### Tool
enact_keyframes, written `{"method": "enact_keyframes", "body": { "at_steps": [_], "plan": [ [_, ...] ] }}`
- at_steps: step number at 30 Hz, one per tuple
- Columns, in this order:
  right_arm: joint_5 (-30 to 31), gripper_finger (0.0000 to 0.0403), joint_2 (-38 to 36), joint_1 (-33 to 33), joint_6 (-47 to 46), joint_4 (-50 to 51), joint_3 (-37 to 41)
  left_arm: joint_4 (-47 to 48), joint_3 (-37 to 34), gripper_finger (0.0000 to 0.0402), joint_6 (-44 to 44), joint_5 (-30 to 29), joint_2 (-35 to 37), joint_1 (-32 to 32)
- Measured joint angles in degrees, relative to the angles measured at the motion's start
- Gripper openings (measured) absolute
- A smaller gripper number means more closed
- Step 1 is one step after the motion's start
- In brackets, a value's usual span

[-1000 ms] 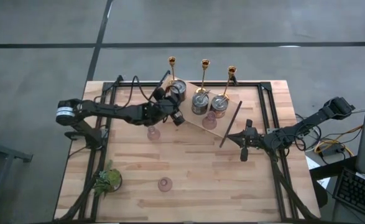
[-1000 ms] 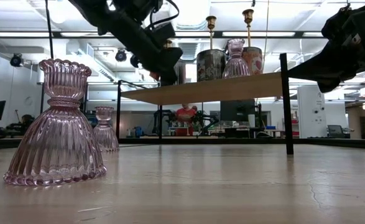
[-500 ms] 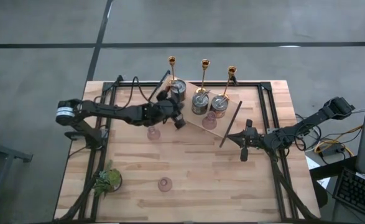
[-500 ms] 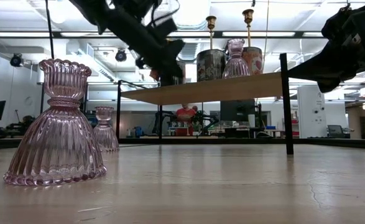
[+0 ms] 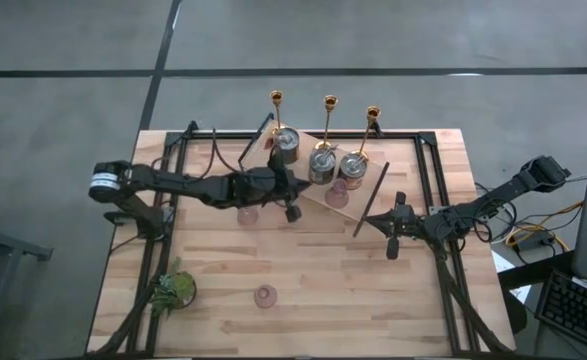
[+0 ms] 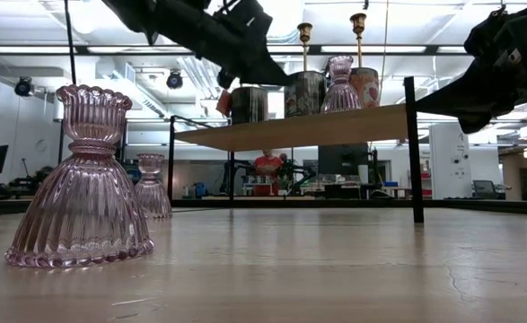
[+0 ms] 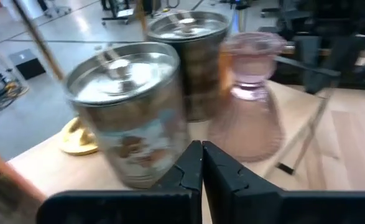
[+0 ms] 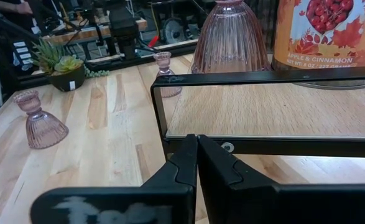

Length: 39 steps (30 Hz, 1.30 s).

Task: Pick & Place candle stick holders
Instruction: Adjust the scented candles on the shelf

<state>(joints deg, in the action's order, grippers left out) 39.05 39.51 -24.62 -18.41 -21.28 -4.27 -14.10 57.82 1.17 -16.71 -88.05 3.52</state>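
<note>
Shelf (image 5: 325, 200) of pale wood on a black frame is standing at the far middle of the desk (image 5: 303, 270), and it is carrying most of the holders. Three gold candlesticks (image 5: 328, 105) are rising along the shelf's far edge. Three silvery round tins (image 5: 322, 162) are sitting in a row just in front of them, and one pink glass cup (image 5: 337, 192) is standing on the shelf just in front of the silvery row.

The left pincer (image 5: 291, 198) is hanging over the shelf's left end, in front of the leftmost silvery tin (image 5: 286, 140), with its fingers (image 7: 191, 165) pressed together and nothing between them. In the left wrist view, two silvery tins (image 7: 132, 112) and the pink cup (image 7: 247, 93) are standing just beyond the fingertips, apart from them.

A second pink cup (image 5: 247, 213) is sitting on the desk just off the shelf's left end, beside the left arm. A third pink cup (image 5: 265, 296) is standing well in front of the shelf, near the desk's front edge. A small green plant (image 5: 174, 290) is sitting at the front left corner, well apart from the shelf.

The right pincer (image 5: 392, 232) is waiting just off the shelf's right end, fingers together and holding nothing.
</note>
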Motion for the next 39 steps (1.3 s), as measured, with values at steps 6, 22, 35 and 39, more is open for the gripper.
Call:
{"method": "enact_keyframes", "body": {
  "at_steps": [6, 22, 35, 39],
  "plan": [
    [0.0, 0.0008, 0.0, 0.0, 0.0, 0.0, 0.0, -2.0, 0.0, 0.0004, 0.3, 7.2, -1.0, 1.3],
    [0.0, 0.0008, 0.0, 0.0, 0.0, 0.0, 0.0, -6.9, 0.0, 0.0006, -0.3, 6.9, -6.7, 4.0],
    [0.0, 0.0008, 0.0, 0.0, 0.0, 0.0, 0.0, -9.5, 0.0, 0.0008, -2.9, 3.2, -7.8, 5.1],
    [0.0, 0.0008, 0.0, 0.0, 0.0, 0.0, 0.0, -10.0, 0.0, 0.0008, -3.3, 3.1, -7.8, 5.5]
  ]
}}
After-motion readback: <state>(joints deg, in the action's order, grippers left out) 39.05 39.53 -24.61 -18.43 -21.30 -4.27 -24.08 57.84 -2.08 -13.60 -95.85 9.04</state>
